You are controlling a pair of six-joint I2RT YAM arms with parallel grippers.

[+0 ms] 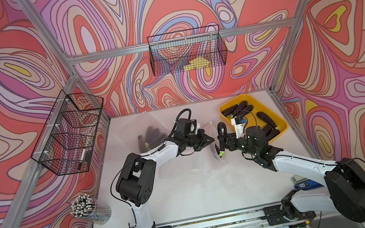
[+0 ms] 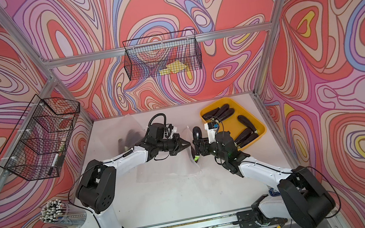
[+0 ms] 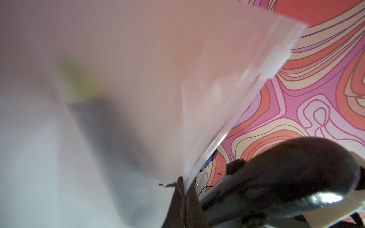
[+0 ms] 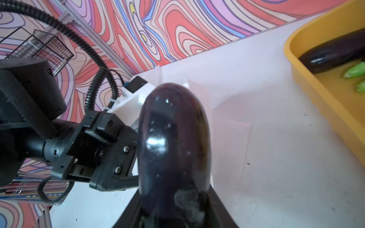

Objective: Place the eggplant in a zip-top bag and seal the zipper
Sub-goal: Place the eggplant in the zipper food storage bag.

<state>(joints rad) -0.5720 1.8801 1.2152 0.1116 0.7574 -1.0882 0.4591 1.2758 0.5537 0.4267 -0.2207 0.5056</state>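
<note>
A dark purple eggplant (image 1: 221,129) (image 2: 196,132) (image 4: 173,138) hangs upright in my right gripper (image 1: 222,142) (image 2: 197,146) (image 4: 173,203), which is shut on its lower half, green stem end down. The stem tip sits at the raised mouth of a clear zip-top bag (image 1: 193,166) (image 2: 168,170) (image 3: 217,98). My left gripper (image 1: 211,140) (image 2: 188,145) (image 3: 184,183) is shut on the bag's upper edge and holds it up off the table, just left of the eggplant. Through the plastic the left wrist view shows only a blurred dark and green shape.
A yellow tray (image 1: 266,108) (image 2: 248,113) with several more eggplants stands at the back right, close behind the right wrist. Another clear bag with dark eggplants (image 1: 152,137) lies at the back left. Wire baskets (image 1: 69,137) hang on the walls; a pen cup (image 1: 89,209) stands front left.
</note>
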